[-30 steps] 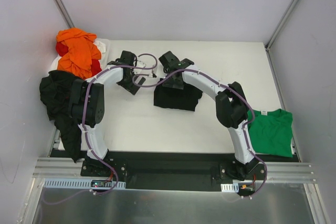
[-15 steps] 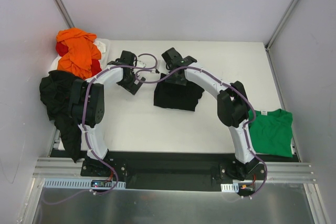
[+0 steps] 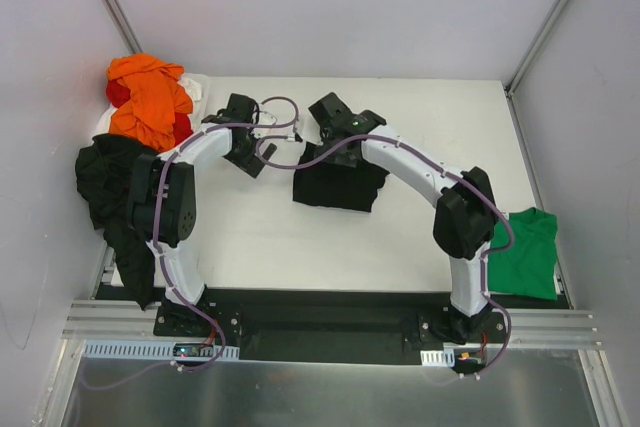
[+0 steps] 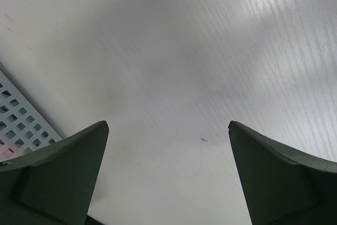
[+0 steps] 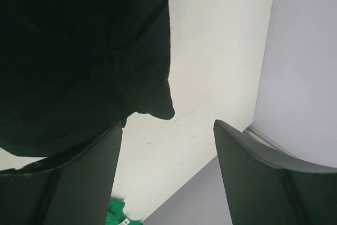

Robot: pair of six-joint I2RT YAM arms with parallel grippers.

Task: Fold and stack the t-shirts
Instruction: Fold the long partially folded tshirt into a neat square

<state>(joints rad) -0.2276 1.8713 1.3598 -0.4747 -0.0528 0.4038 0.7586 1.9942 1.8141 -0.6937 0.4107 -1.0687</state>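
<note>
Left gripper (image 4: 167, 126) gapes wide and empty over the white table (image 4: 184, 40); right gripper (image 5: 167, 125) hovers parted, holding nothing, at the edge of the folded black t-shirt (image 5: 73, 46).

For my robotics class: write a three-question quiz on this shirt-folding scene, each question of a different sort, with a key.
1. True or false: the left gripper holds nothing, its fingers spread over bare table.
2. Which colour is the folded t-shirt at the table's middle? A orange, B black, C green.
3. Fill in: the orange t-shirt lies by the table's far ____ corner.
Key: 1 true; 2 B; 3 left.
</note>
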